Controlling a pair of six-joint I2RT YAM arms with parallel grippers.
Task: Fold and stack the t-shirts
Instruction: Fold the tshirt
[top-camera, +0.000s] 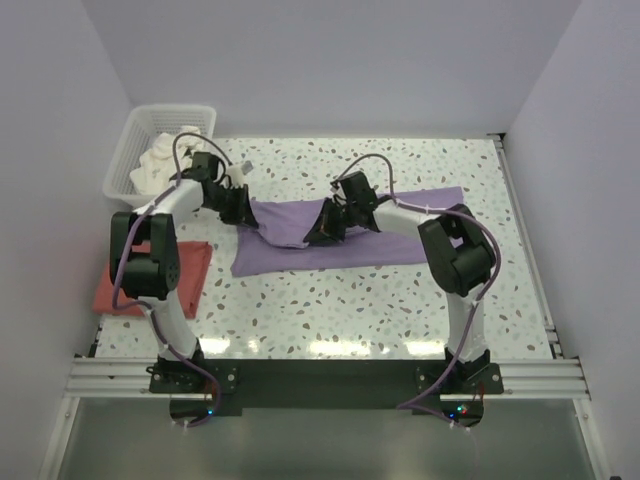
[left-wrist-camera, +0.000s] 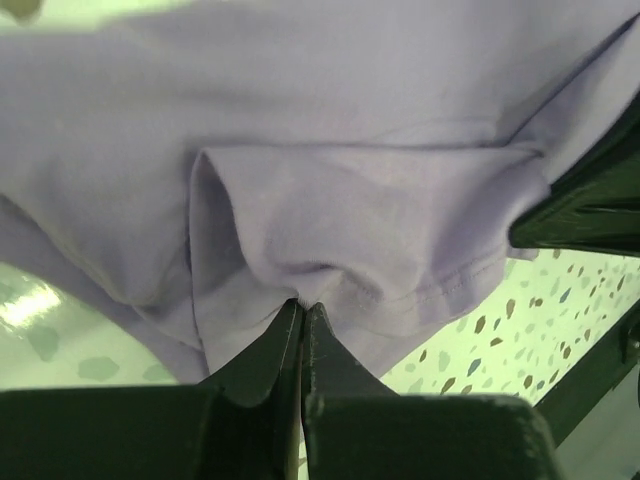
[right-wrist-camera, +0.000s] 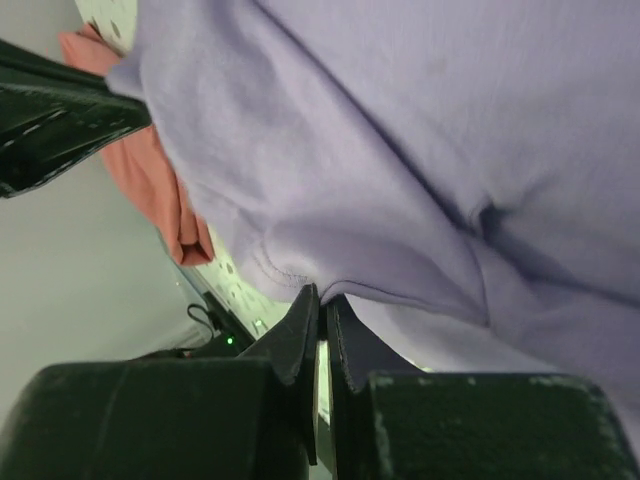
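Purple t-shirt (top-camera: 390, 238): it lies on the table in the centre of the top view, as a long band from centre-left to the right side. Its left part is raised and bunched between the two grippers, while the right part lies flat.
Left gripper (left-wrist-camera: 303, 305): it is clenched on the purple t-shirt. In the left wrist view the two fingertips meet on a pinch of cloth beside a stitched hem, and the cloth puckers around them.
Right gripper (right-wrist-camera: 322, 295): it is also clenched on the purple t-shirt. In the right wrist view the fingertips are nearly together, with the hemmed edge of the cloth caught between them.
Position of the grippers: in the top view the left one is at the upper left corner of the shirt and the right one is near the middle of the shirt. They are near to each other but apart.
Red folded garment (top-camera: 196, 262): it lies flat at the left edge of the table, partly under the left arm, apart from the purple shirt.
Basket (top-camera: 124, 152): white, in the upper left of the top view, with white crumpled items (top-camera: 160, 165) inside; I cannot tell what they are.
Table (top-camera: 400, 310): white with dark speckles.
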